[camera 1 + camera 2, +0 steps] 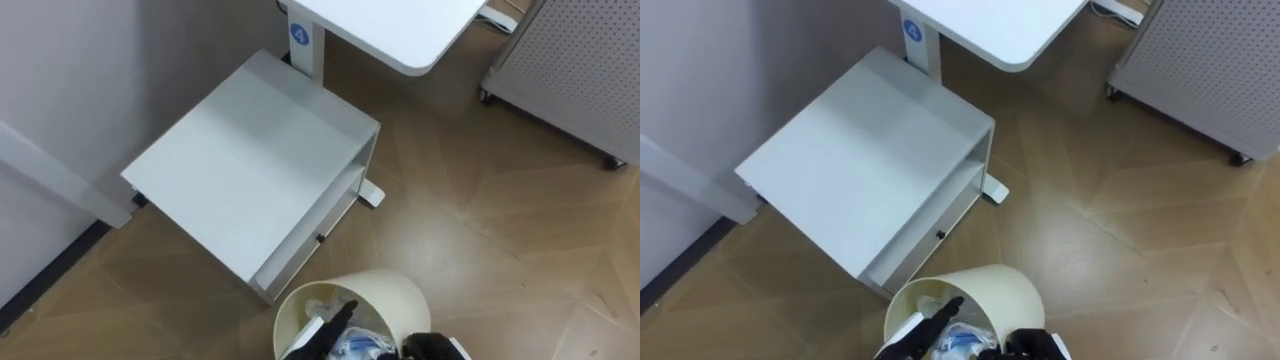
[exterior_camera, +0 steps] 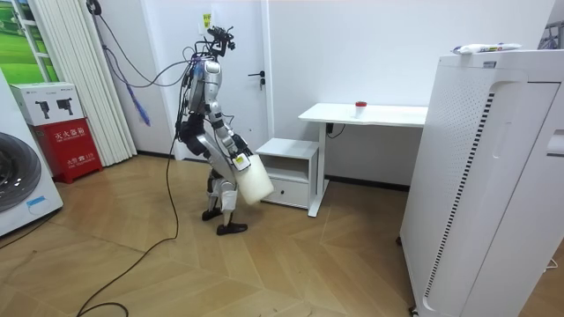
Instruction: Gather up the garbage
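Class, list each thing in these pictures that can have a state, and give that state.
Bin: lifted, tilted, carried before the robot, rubbish inside.
Cabinet drawer: shut.
Door: shut.
Left hand: at the bin's rim.
Right hand: at the bin's rim.

Cream bin (image 1: pixel 385 295), white cabinet (image 1: pixel 250 160), brown wood-grain floor (image 1: pixel 500 230).

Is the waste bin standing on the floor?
No: in the room view the cream waste bin is held up in front of the robot's thighs, clear of the wooden floor.
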Robot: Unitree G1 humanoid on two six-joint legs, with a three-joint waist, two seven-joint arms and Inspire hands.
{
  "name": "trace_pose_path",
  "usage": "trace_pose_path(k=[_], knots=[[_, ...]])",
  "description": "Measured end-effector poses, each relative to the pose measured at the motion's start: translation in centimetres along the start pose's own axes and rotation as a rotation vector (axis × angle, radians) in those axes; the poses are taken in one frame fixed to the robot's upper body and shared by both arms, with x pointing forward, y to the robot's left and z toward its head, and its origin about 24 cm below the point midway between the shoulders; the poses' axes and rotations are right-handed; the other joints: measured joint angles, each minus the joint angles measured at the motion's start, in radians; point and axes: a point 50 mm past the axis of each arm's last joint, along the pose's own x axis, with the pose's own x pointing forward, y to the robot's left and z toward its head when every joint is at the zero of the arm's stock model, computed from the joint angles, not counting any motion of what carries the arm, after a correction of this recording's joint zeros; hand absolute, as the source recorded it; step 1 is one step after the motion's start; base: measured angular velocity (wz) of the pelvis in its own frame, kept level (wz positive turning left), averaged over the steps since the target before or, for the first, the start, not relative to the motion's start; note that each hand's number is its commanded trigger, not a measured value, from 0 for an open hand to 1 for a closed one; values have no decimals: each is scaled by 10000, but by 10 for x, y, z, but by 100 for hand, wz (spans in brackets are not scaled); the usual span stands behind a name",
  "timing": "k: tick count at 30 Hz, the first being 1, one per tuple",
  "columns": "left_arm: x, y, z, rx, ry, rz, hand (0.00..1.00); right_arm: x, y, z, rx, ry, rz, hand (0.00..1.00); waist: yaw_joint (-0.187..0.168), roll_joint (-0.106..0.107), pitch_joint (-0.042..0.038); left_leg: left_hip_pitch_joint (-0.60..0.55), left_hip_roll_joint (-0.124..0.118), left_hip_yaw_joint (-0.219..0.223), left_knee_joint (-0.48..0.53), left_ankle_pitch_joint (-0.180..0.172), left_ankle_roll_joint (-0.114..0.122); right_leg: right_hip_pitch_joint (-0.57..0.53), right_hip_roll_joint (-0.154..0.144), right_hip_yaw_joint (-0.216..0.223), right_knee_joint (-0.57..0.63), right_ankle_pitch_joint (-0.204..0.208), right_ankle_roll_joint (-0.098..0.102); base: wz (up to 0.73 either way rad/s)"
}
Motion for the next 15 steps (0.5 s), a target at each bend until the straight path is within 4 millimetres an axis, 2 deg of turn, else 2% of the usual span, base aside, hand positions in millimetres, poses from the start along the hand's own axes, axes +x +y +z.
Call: trace_pose_path(k=[12,15], knots=[[-5,6,-6,149,102,-134,0,-11,-13,-32,287,1050,55,100,-35,22,17,1513,-86,18,-752,36,-54,1554,-28,-82,-713,16,112,1],[-7,16,4,192,-481,-76,0,-14,-19,-37,487,1167,79,100,-40,18,16,1972,-161,-22,-1099,85,-99,2042,-26,-145,-1026,29,149,6]])
